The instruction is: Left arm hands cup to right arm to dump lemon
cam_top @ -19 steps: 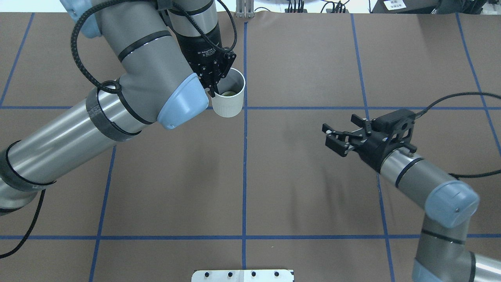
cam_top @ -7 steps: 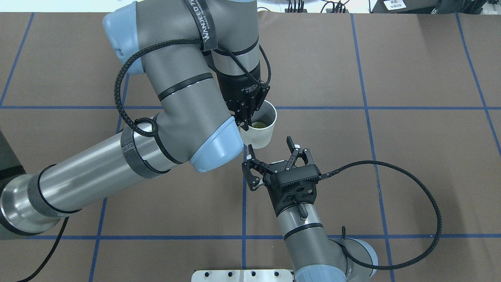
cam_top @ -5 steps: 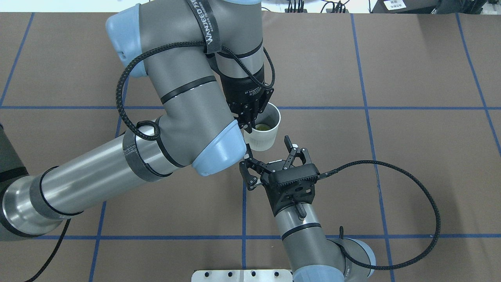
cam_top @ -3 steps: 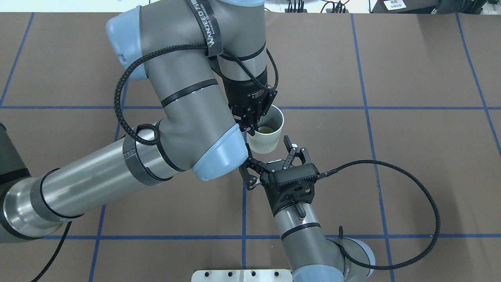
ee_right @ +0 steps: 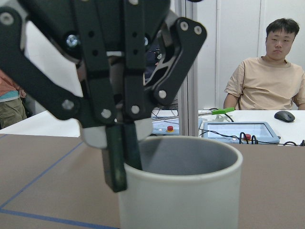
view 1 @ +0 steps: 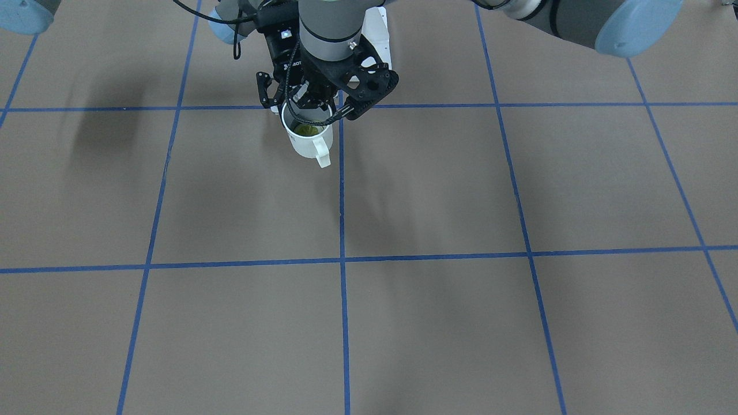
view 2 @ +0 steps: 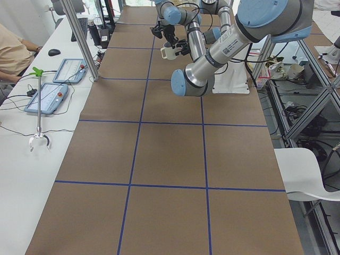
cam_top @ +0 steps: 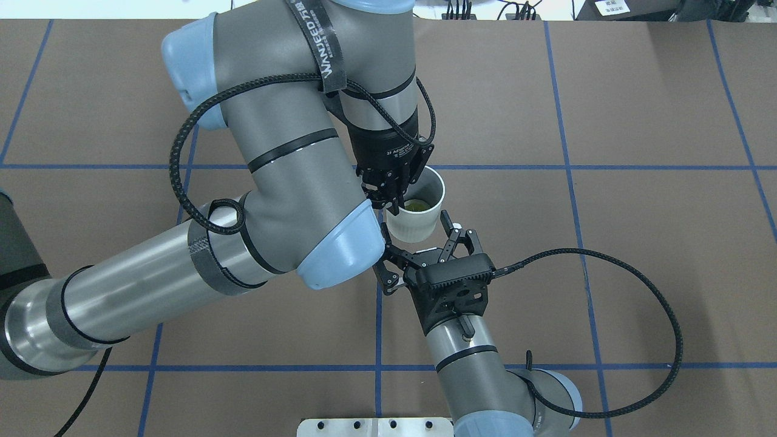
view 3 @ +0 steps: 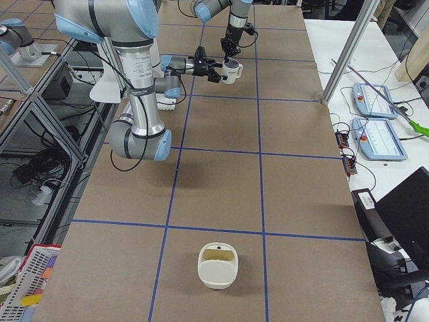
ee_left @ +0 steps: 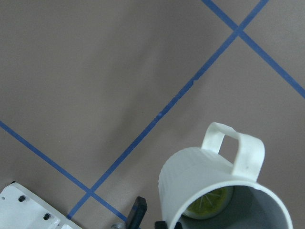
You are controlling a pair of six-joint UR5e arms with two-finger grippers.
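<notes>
The left gripper (cam_top: 394, 205) is clamping the rim of the cup (cam_top: 420, 223), holding it upright above the worktop (cam_top: 607, 273); the lemon (cam_top: 416, 206) is lying inside. The right gripper (cam_top: 416, 238) is hovering just beside the cup, fingers apart.

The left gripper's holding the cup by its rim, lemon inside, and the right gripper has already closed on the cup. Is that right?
Not quite. The left gripper does hold the cup by its rim with the lemon inside, but the right gripper has not closed on it: the overhead exterior view shows its jaws open.
</notes>
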